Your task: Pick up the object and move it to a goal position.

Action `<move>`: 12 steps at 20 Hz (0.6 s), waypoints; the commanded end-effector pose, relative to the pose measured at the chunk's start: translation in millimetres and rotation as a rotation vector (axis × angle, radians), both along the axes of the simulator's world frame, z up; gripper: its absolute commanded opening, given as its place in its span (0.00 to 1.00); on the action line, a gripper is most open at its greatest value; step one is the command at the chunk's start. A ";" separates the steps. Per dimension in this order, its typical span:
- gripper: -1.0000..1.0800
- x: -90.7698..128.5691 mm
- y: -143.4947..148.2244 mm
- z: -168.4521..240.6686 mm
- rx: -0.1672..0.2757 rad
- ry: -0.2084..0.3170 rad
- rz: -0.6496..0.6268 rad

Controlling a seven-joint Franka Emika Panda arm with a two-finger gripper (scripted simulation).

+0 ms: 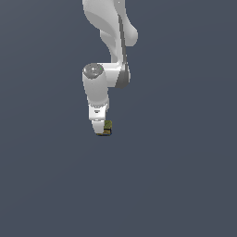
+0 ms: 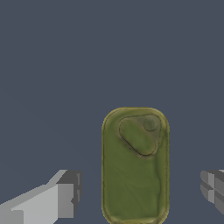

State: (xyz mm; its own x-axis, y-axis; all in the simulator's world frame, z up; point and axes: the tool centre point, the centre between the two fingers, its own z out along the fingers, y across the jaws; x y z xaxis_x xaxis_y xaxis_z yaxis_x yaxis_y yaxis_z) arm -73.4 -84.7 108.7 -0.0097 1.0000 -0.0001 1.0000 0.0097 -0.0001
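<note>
While the wrist view shows it from above as a rounded olive-yellow slab, the object (image 2: pixel 135 168) reads in the exterior view as a tiny blocky piece (image 1: pixel 107 128) with dark bands, sitting just below the middle of the frame. Its top face carries a raised oval patch and a small round mark near one end. It lies flat on the plain slate-blue floor (image 1: pixel 185 185), which fills every part of both pictures not taken up by the arm.

Around it stands the gripper (image 2: pixel 140 192). In the wrist view one grey finger (image 2: pixel 65 194) shows at the lower left of the frame and the other (image 2: pixel 213 190) at the lower right edge, with the object between them. Bare floor shows between each finger and the object's sides, so the fingers are spread wide and touch nothing. The object sits nearer the finger at the lower left than the other one.

In the exterior view the white gripper body (image 1: pixel 98 121) hangs straight down at the centre of the frame, its tip level with the object, which peeks out on the exterior view's right of it. Above, the white arm (image 1: pixel 109 41) bends through a grey-capped joint and rises out of the top of the frame
</note>
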 end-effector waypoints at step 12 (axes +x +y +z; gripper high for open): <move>0.96 -1.2 0.5 -36.1 0.001 0.000 0.004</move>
